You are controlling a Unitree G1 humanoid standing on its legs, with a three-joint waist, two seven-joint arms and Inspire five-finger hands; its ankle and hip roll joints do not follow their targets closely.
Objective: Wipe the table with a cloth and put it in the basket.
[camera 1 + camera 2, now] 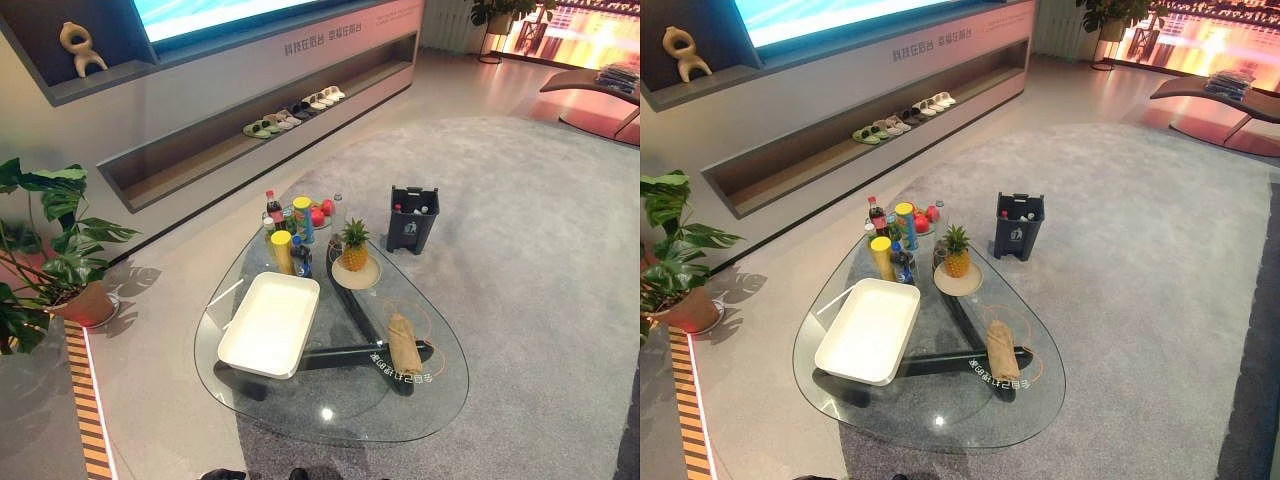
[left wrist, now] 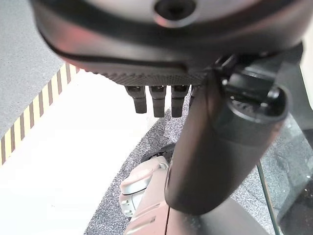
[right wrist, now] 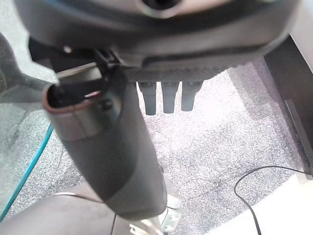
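The near rim of the glass surface (image 1: 330,425) lies bare, giving open room to reach in. A white tray (image 1: 270,322) takes the left side and a rolled cloth (image 1: 403,343) the right, with a clear lane between. Farther back, bottles (image 1: 285,235) and a pineapple (image 1: 354,246) crowd together, blocking passage.

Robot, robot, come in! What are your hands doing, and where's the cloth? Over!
Left hand open, right hand open, both empty. Cloth rolled on glass table, untouched. White basket left of it, empty. Nothing between them.
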